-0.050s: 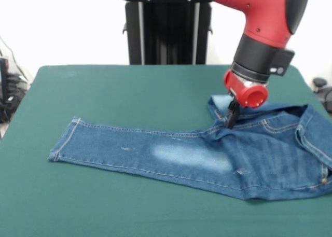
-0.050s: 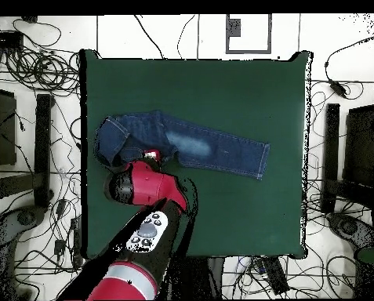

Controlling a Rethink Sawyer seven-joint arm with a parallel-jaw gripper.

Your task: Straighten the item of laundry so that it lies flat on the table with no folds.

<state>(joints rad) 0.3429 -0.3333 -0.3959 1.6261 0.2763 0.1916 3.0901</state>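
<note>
Front view showed the jeans (image 1: 207, 156) lying across the middle of the table (image 1: 129, 86), one leg stretched out flat toward the picture's left with its hem squared off, while the waist end was bunched and folded over on itself near the right edge. The gripper (image 1: 231, 120) stood right at the crotch, its dark tips pressed down into or against the denim where the second leg appeared to be doubled back.

The likeliest trouble from there, as I judged it: if the tips caught two layers at once, any pull would drag the whole garment across the felt rather than open the fold. A pull toward the right edge could also carry the waistband off the table (it already lay close to that edge).

Whether the fingers were apart or pinched on cloth I could not tell; they read only as one dark blade in the front view, and in the overhead view the red arm (image 2: 147, 188) covered them entirely. The second leg was mostly hidden, and the waist ran out of the front picture.
</note>
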